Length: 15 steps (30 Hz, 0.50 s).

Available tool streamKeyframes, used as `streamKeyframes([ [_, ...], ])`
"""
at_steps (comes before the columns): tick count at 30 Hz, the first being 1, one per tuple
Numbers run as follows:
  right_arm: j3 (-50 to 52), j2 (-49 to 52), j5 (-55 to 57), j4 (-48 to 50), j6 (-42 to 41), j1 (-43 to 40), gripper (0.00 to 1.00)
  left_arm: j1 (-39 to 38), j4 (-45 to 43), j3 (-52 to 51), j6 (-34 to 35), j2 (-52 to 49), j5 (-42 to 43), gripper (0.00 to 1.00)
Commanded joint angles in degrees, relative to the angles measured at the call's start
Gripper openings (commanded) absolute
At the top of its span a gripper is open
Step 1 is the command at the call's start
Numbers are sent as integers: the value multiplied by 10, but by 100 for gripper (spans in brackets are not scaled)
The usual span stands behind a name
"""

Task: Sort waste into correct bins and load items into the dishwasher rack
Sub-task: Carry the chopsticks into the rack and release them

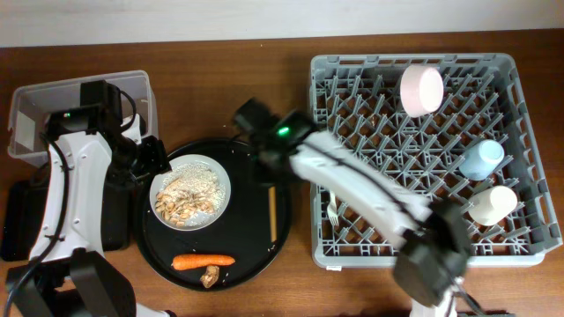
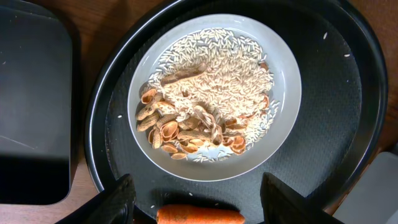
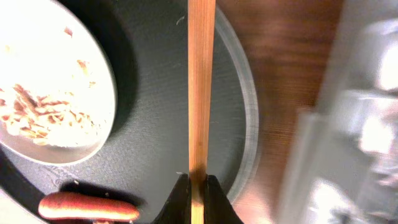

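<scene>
A: Over at the large round black tray [image 1: 256, 252], working the rack-loading step: pinching 1 end of the thin wooden chopstick [image 3: 201, 87] in the narrow-closed right gripper [image 3: 197, 182], with the stick lifted over the tray, just beside the white round plate [image 2: 283, 87].

B: Heading where with it?

A: Judging by the task, aiming for the large square grey plastic rack [image 1: 370, 60], just to the right, already carrying the pink bowl [image 1: 421, 90], small blue cup [image 1: 483, 160], cream cup [image 1: 493, 204] and white plastic fork [image 1: 333, 214]. Calling for a swing across and a careful drop between pegs.

B: And doing what with the left gripper [image 2: 198, 186]?

A: Hovering it, spread wide and empty, over the plate of white rice with brown food scraps [image 2: 211, 81], near the orange carrot [image 2: 199, 216]. Probably saving those 2 for the bins.

B: Reading any brands or labels?

A: Finding none; spotting no writing in any of the 3 views.
</scene>
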<state>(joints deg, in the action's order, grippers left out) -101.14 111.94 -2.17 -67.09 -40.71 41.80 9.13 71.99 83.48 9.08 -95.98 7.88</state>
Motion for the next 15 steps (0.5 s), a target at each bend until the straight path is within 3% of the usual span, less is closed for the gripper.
streamKeyframes([
  [1,-12,-58,18,-67,108,-73,4,2,0,1,3,14,-3,64],
  [4,4,-58,19,-111,152,-127,5,2,-1,1,3,14,-3,64],
  [11,141,-57,-7,-25,152,-155,5,2,-1,1,3,14,-2,64],
  [13,144,-57,-8,-20,153,-155,28,2,-1,1,3,14,-2,64],
  [15,132,-59,-8,-27,176,-157,35,1,-1,1,3,14,-2,64],
])
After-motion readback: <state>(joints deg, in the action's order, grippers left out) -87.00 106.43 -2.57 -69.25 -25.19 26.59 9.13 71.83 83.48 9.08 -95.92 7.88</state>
